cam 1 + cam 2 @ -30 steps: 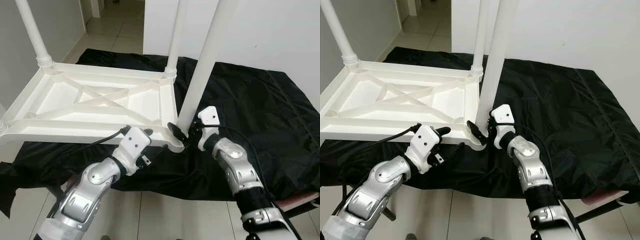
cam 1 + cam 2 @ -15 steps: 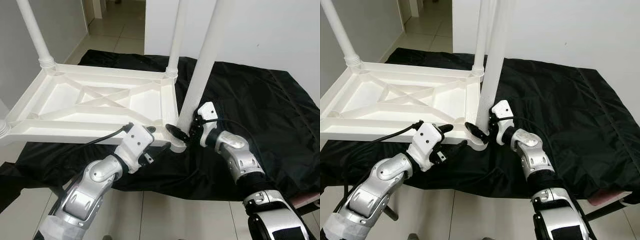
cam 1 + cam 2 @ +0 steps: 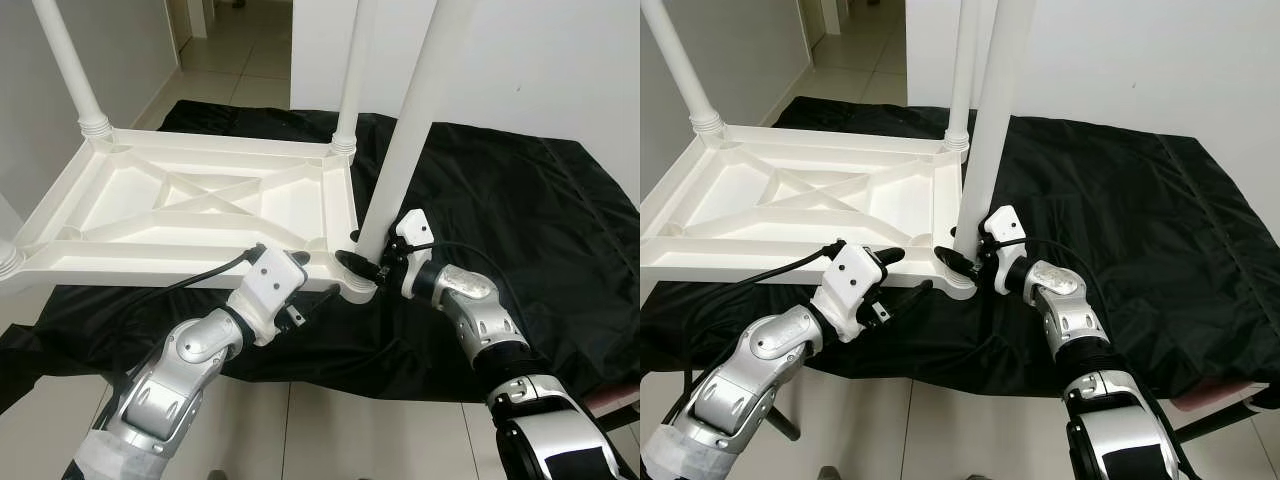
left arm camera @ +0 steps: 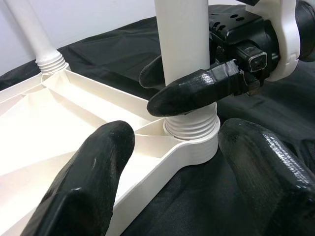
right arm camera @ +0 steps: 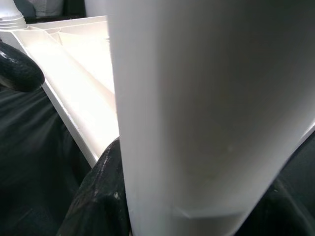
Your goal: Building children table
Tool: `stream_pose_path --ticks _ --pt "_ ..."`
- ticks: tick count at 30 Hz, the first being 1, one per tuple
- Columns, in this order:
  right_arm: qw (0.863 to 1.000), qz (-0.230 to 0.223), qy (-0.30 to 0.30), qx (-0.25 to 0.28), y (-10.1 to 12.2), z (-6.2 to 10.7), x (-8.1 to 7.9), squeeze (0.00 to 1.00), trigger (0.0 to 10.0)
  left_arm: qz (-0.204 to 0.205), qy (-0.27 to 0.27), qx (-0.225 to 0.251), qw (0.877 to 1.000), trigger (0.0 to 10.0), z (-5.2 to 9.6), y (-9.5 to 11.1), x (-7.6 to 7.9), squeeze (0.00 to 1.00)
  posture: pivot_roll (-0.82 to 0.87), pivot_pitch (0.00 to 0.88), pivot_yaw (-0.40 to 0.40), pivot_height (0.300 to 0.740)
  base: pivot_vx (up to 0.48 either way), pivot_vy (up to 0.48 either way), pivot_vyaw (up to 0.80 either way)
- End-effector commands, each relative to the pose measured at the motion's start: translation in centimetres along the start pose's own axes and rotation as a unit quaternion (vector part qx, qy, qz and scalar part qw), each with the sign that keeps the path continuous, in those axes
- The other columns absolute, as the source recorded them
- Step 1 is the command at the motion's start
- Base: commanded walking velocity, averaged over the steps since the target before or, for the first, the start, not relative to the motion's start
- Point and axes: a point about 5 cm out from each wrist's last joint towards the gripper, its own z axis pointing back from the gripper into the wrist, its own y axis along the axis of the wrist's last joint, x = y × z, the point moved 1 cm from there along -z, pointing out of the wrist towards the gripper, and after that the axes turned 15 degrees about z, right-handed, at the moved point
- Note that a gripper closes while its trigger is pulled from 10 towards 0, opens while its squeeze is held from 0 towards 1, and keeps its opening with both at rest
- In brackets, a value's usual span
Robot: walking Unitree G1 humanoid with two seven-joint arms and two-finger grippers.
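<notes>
Gripping the near table leg [image 3: 405, 150] low down, just above its ribbed collar, right gripper [image 3: 372, 263] closed around it with one finger on either side; half a second back that wrist sat a little higher and the leg leaned slightly more, so looks like a turn or press to seat the leg in its corner socket. Upturned white table top [image 3: 190, 210] lying on the black cloth [image 3: 520, 210] over the counter, two other legs already standing at the far corners.

Seen from the right eye: left gripper [image 3: 902, 272] at the near rim of the table top, just beside the socket, much as it was a moment ago, apparently steadying the frame.

From the left wrist: left fingers [image 4: 83, 177] spread wide on either side of the corner socket [image 4: 193, 140], holding nothing; right gripper's black finger pressed across the leg right above the thread.

From the right wrist: white leg close up, dark finger [image 5: 101, 196] against its side, table rim beyond.

Judged nearly seated; probably more twisting needed.
</notes>
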Motion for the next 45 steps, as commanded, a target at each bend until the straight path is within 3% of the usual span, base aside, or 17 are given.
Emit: stream_pose_path --ticks 1,12,27,34,36,37,39,45 --pt "1.000 0.001 -0.005 -0.004 -0.1 0.2 0.4 0.00 10.0 -0.004 -0.036 -0.005 0.999 10.0 -0.2 0.3 0.6 0.00 0.05 0.059 -0.020 0.740 0.000 0.000 0.00" --pt "0.999 0.000 -0.041 -0.014 0.1 0.2 0.5 0.00 10.0 -0.009 -0.039 -0.004 0.999 10.0 -0.2 0.5 0.5 0.00 0.04 0.065 -0.014 0.740 0.000 0.000 0.00" --pt "0.987 -0.027 -0.155 -0.023 1.7 -0.4 -1.2 0.00 10.0 -0.003 -0.042 -0.004 0.999 10.0 -0.2 0.4 1.0 0.00 0.04 0.062 -0.028 0.740 0.000 0.000 0.00" --pt "0.970 -0.042 -0.238 -0.029 2.5 -0.6 -2.1 0.00 10.0 -0.002 -0.039 -0.004 0.999 10.0 -0.1 0.4 0.9 0.00 0.03 0.069 -0.030 0.740 0.000 0.000 0.00" --pt "0.956 -0.045 -0.286 -0.035 2.9 -0.7 -2.7 0.00 10.0 -0.002 -0.035 -0.003 0.999 10.0 -0.1 0.4 0.8 0.00 0.03 0.068 -0.030 0.740 0.000 0.000 0.00" --pt "0.956 -0.045 -0.286 -0.035 2.9 -0.7 -2.7 0.00 10.0 -0.002 -0.035 -0.003 0.999 10.0 -0.1 0.4 0.8 0.00 0.03 0.068 -0.030 0.740 0.000 0.000 0.00" --pt "0.939 -0.066 -0.334 -0.047 2.9 -0.9 -3.5 0.00 10.0 0.000 -0.035 -0.003 0.999 10.0 -0.1 0.4 0.9 0.00 0.02 0.074 -0.021 0.740 0.000 0.000 0.00" --pt "0.939 -0.064 -0.335 -0.042 3.5 -1.0 -4.3 0.00 10.0 0.003 -0.043 -0.006 0.999 10.0 -0.2 0.2 1.1 0.00 0.01 0.075 -0.018 0.740 0.000 0.000 0.00"
